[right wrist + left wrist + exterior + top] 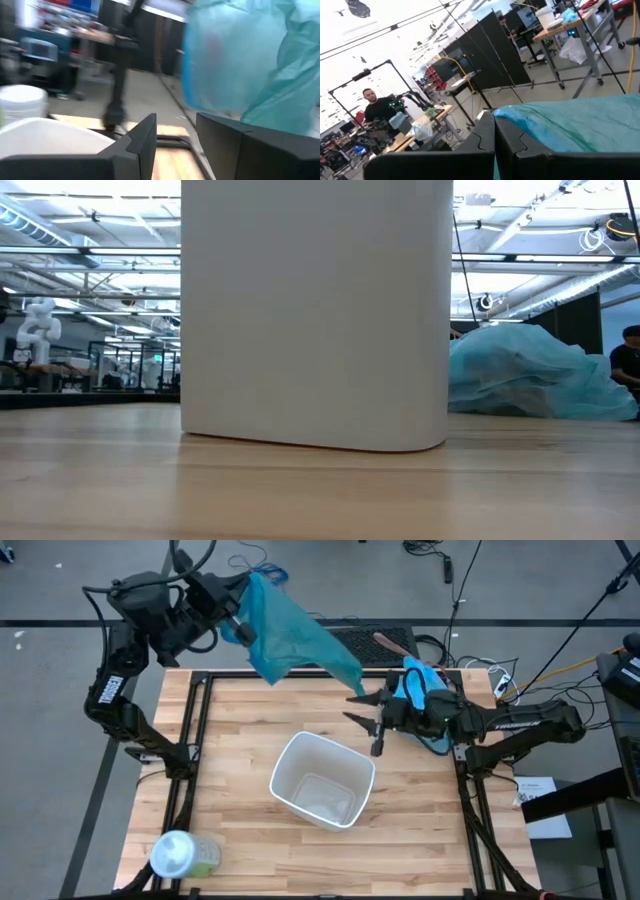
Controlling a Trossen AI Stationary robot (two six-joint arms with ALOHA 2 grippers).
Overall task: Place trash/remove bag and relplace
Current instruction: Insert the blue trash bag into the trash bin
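My left gripper point(238, 618) is raised beyond the table's far left corner and is shut on a blue-green plastic bag point(295, 640). The bag slopes down to the right, and its low tip ends just above my right gripper point(358, 708). That gripper stands open at the table's far edge and points left, with nothing between its fingers. The hanging bag point(235, 60) shows beyond them. A pale light-blue bag point(420, 680) lies heaped under my right arm on the table's far right point(530, 375). The white bin point(283, 765) stands mid-table. The trash is out of view. My left gripper pinches the bag's upper end point(502, 114) between its two shut fingers point(470, 145), which point level. Whether they hold one layer or several cannot be seen. The bag is lifted clear of the table and hangs stretched away from the fingers, sloping down toward my right gripper.
A pale-green container with a white lid point(185, 855) stands at the table's near left corner. The bin point(315, 310) fills the middle of the low view. Bare wood lies left, right and near of the bin. People and benches show in the room behind.
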